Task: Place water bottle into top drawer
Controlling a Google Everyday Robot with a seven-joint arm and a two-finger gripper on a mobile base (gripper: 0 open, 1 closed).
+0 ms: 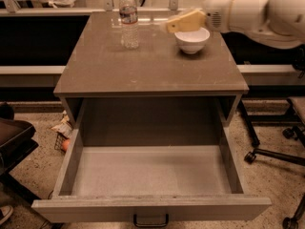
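Camera view: water bottle (128, 20) stands upright, cap on, at the back of the cabinet top (143, 68), left of the white bowl (192, 39). Top drawer (152, 208) is pulled fully out below, floor bare, handle (150, 221) facing the camera.

Gripper (170, 26) hangs over the back of the cabinet top, just above the bowl's left rim, tip aimed left toward the bottle. It is near the bottle but clearly apart from it, and it carries nothing. Whether it is apart or together: cannot tell from this angle.

Progress: drawer open, so access is ready. Bottle not yet grasped. Judged remaining: close the gap to the bottle, grip it, lift, carry forward over the drawer, lower, release. Task is at an early stage.
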